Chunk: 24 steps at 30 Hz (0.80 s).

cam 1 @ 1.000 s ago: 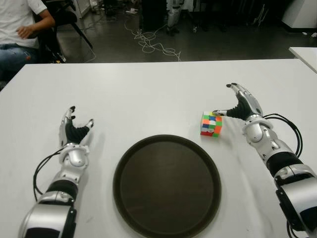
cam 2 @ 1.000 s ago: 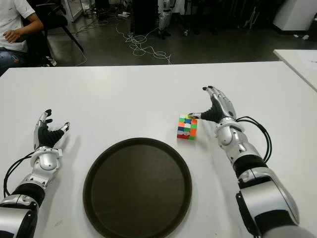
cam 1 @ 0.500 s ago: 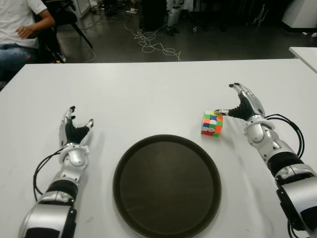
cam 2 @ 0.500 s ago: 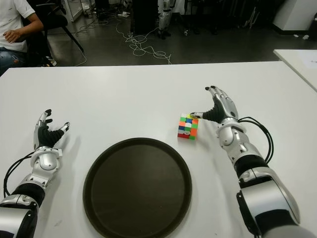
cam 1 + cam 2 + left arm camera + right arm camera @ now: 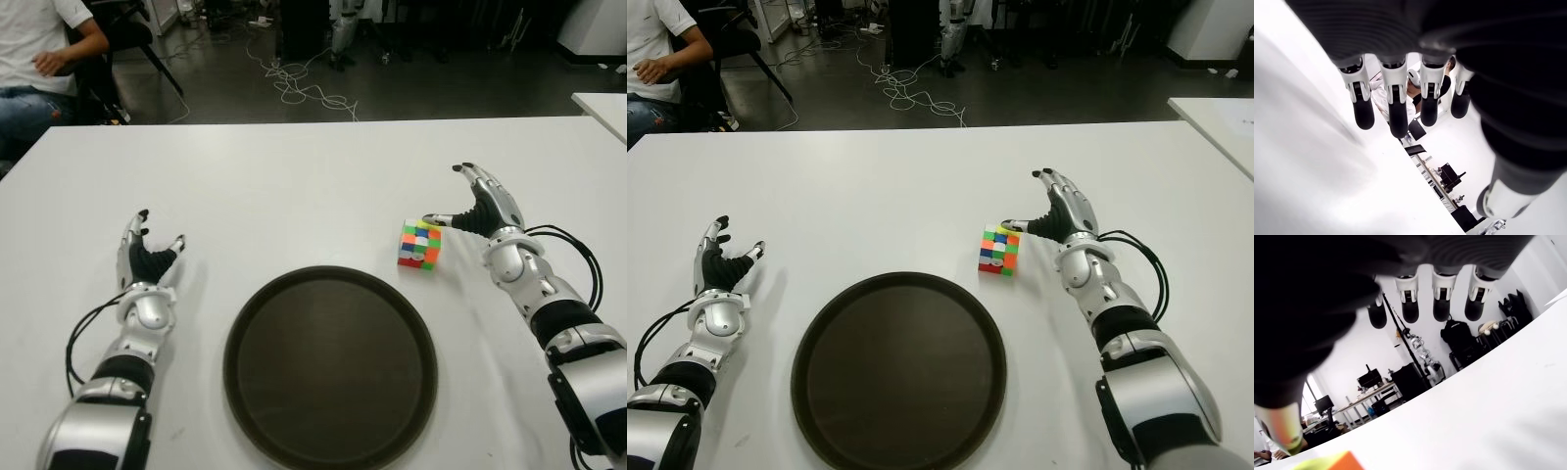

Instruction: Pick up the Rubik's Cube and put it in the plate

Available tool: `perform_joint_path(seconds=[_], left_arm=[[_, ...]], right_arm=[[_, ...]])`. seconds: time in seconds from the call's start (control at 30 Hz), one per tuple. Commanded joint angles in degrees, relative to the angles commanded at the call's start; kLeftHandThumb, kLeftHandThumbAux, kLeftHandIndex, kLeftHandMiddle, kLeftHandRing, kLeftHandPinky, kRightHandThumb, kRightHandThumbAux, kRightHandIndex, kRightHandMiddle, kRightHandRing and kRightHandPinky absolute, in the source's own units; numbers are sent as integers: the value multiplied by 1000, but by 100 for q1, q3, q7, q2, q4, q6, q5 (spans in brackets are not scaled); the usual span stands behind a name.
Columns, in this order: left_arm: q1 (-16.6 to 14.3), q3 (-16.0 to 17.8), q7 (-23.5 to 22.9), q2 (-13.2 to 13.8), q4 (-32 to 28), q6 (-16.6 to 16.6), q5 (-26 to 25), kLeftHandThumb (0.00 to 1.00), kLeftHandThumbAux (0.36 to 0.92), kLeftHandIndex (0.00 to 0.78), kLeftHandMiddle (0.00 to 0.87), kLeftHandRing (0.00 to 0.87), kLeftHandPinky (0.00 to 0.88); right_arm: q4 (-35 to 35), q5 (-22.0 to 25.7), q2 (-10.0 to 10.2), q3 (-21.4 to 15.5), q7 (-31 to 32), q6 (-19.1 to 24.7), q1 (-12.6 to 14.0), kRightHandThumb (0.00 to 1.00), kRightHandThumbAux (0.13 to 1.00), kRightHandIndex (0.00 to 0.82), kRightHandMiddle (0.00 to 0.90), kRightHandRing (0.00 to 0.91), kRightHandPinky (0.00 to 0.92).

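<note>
The Rubik's Cube (image 5: 419,245) stands on the white table (image 5: 294,186), just off the far right rim of the round dark plate (image 5: 330,367). My right hand (image 5: 477,208) is immediately right of the cube, fingers spread and open, its thumb tip at the cube's upper right corner; whether it touches I cannot tell. In the right wrist view the fingers (image 5: 1441,298) are extended and a corner of the cube (image 5: 1327,462) shows. My left hand (image 5: 147,257) shows open at the table's left, left of the plate, fingers (image 5: 1393,98) extended, holding nothing.
A seated person (image 5: 44,59) is beyond the table's far left corner. Cables (image 5: 304,88) lie on the dark floor behind. Another white table's corner (image 5: 602,108) shows at the far right. A black cable (image 5: 578,255) loops from my right forearm.
My right hand has barely moved, staying beside the cube. The cube, plate and left hand have not moved.
</note>
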Motion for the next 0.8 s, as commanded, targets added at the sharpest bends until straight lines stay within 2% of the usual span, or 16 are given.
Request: perform_joint_path(seconds=[0.27, 0.43, 0.53, 0.8], left_arm=[[-6, 12, -6, 2, 16, -34, -14, 184, 726, 89, 135, 135, 144], [-4, 5, 9, 3, 9, -37, -3, 205, 729, 95, 141, 147, 166], [-2, -1, 13, 5, 4, -18, 5, 195, 725, 94, 139, 141, 147], [-4, -8, -4, 0, -3, -10, 5, 186, 732, 96, 147, 153, 165]], right_arm=[[-216, 156, -27, -112, 139, -157, 53, 0, 625, 0, 0, 0, 6], [-674, 206, -94, -206, 205, -260, 202, 0, 623, 0, 0, 0, 1], [-882, 201, -127, -223, 173, -346, 290, 0, 624, 0, 0, 0, 0], [-1017, 190, -163, -263, 117, -591, 379, 0, 615, 0, 0, 0, 0]])
